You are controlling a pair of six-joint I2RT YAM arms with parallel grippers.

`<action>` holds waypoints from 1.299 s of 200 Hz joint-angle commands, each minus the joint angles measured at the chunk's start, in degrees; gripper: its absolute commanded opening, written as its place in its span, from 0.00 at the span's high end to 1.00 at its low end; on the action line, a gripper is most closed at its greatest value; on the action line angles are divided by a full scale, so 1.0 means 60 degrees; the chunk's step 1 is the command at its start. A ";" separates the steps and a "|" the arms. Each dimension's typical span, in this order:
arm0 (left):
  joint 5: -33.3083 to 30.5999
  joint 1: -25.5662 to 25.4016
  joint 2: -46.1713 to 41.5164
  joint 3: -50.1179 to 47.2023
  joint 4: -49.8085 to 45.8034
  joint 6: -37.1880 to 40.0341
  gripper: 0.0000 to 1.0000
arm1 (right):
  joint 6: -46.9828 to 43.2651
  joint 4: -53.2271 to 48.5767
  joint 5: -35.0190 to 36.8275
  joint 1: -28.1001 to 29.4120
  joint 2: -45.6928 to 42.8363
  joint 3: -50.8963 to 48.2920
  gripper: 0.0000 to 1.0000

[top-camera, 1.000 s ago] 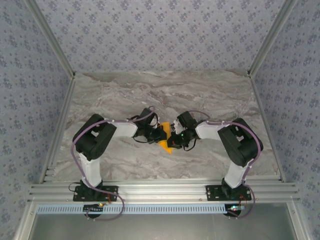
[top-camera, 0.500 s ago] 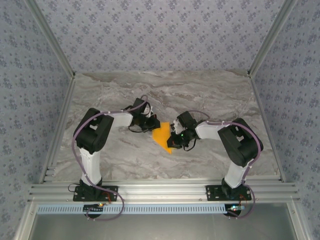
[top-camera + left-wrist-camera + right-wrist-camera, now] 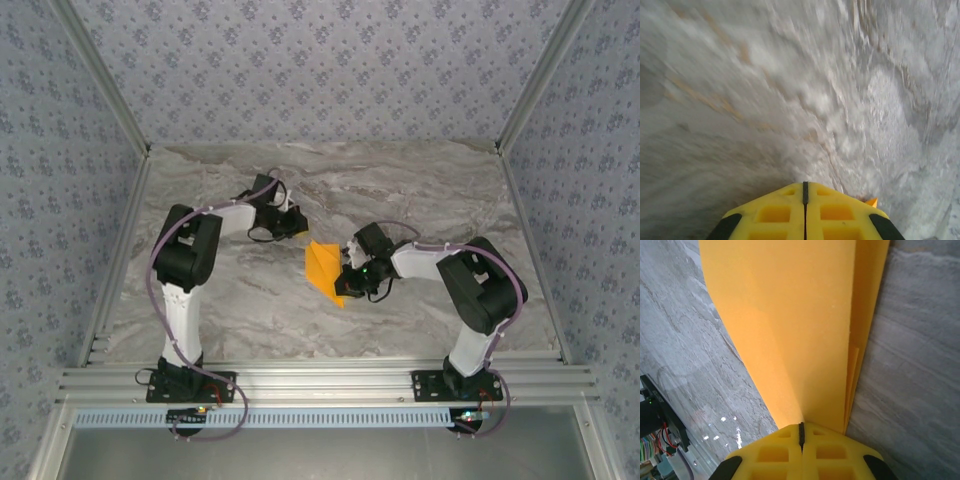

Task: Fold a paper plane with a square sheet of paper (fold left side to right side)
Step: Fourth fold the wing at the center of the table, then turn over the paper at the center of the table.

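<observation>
The orange-yellow sheet of paper (image 3: 324, 268) lies folded into a kite-like shape mid-table, its sharp tip toward the near edge. My right gripper (image 3: 346, 277) sits at its right edge. In the right wrist view the right gripper (image 3: 801, 425) has its jaws together, and the paper (image 3: 790, 325) spreads out from the seam, the left flap curving upward and layered edges on the right. My left gripper (image 3: 294, 226) is up and to the left of the paper, apart from it. The left gripper (image 3: 805, 186) is shut over bare marble, with a small orange corner (image 3: 871, 202) beside it.
The grey marble table (image 3: 400, 190) stretches behind and to both sides of the arms. Patterned walls (image 3: 320, 70) enclose it at the back and sides. An aluminium rail (image 3: 320, 380) runs along the near edge by the arm bases.
The left gripper has pulled away from the paper, moving up and to the left. More of the folded paper now shows. The right gripper has stayed in place.
</observation>
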 commanded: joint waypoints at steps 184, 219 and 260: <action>-0.0356 -0.1603 -0.2940 -0.3734 0.2177 -0.2140 0.64 | -0.0124 0.1091 0.1351 -0.0821 -0.3825 -0.1015 0.47; -0.0404 -0.1686 -0.2479 -0.3451 0.2000 -0.2107 0.64 | -0.0115 0.0999 0.1340 -0.1050 -0.4145 -0.1251 0.47; -0.0342 -0.1822 -0.2136 -0.3153 0.2016 -0.2147 0.63 | -0.0153 0.0850 0.1283 -0.1356 -0.4470 -0.1431 0.46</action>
